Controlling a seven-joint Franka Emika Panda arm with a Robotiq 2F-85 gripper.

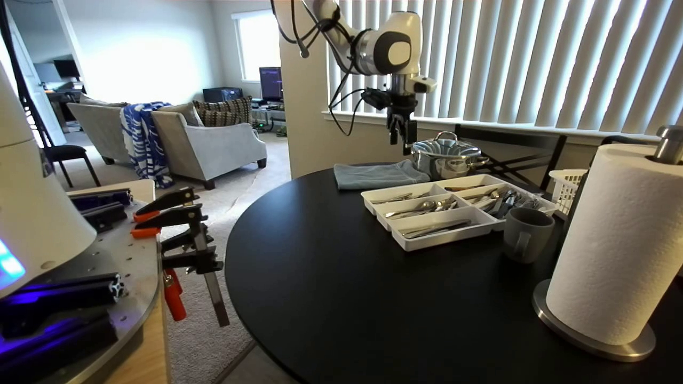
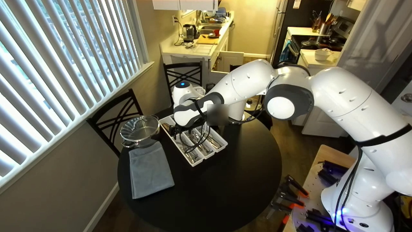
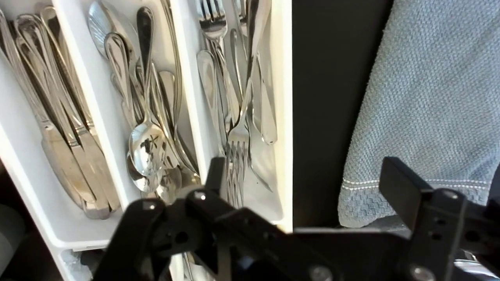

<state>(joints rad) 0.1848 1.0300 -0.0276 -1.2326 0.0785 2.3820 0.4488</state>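
Observation:
My gripper [image 3: 308, 177] stands open, with nothing between its fingers. It hangs above the black table, over the gap between a white cutlery tray [image 3: 284, 117] and a folded grey-blue towel [image 3: 429, 97]. One finger [image 3: 215, 171] appears over the forks [image 3: 238, 140] in the tray's edge compartment; the opposite finger [image 3: 402, 187] appears over the towel's hemmed end. Spoons [image 3: 147, 146] and knives [image 3: 74, 156] fill neighbouring compartments. In an exterior view the gripper [image 1: 401, 141] is raised clear of everything, near a shiny lidded pot [image 1: 448, 165] behind the towel [image 1: 373, 177].
A grey mug [image 1: 528, 232] stands beside the tray, and a paper towel roll [image 1: 613, 240] on a metal holder is nearer the camera. Black chairs [image 2: 183, 66] surround the round table [image 2: 222, 190]. Window blinds [image 1: 496, 64] rise behind the arm. Clamps [image 1: 184, 216] fix the robot's base plate.

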